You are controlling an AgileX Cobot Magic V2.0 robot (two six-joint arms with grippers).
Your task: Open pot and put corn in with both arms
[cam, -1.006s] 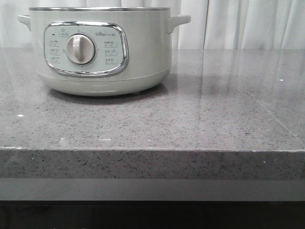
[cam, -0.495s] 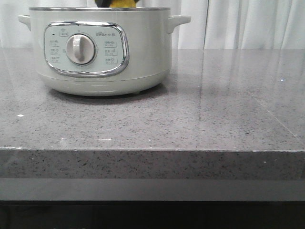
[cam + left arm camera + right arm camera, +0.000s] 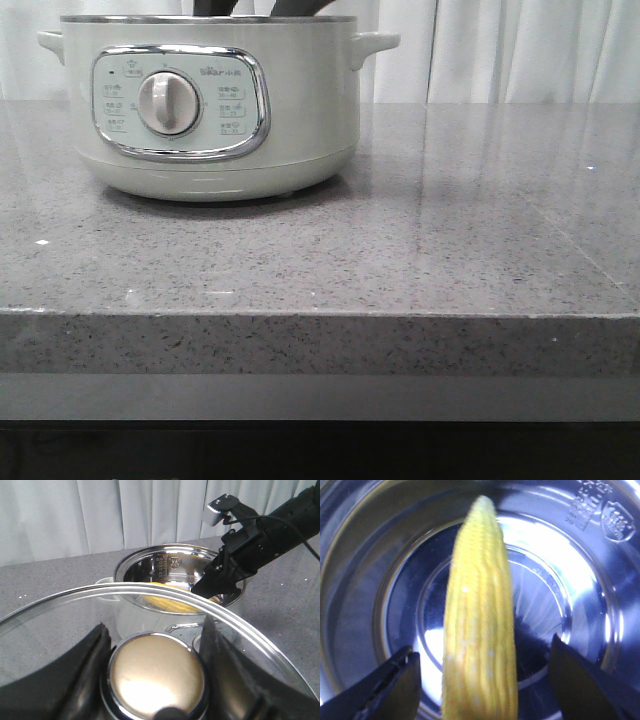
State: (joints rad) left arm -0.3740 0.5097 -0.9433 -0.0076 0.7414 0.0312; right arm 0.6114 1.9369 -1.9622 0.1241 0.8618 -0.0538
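The pale grey-green pot (image 3: 210, 110) stands at the back left of the counter with no lid on it. In the left wrist view my left gripper (image 3: 155, 645) is shut on the brass knob (image 3: 156, 672) of the glass lid (image 3: 75, 592), held away from the pot (image 3: 165, 565). The yellow corn (image 3: 165, 602) lies low inside the steel bowl. My right gripper (image 3: 207, 591) reaches down over the rim. In the right wrist view the corn (image 3: 479, 630) is blurred between the open fingers (image 3: 400, 680) with gaps on both sides, over the pot's bottom (image 3: 560, 580). Only the dark tips of the right gripper (image 3: 255, 8) show in the front view.
The grey speckled counter (image 3: 450, 230) stretches right of the pot and ends in a front edge (image 3: 320, 315). White curtains (image 3: 520, 50) hang behind it.
Two seconds ago nothing showed above the pot. One second ago the corn and gripper appeared over the rim. Now the corn has dropped below the rim and only dark fingers show.
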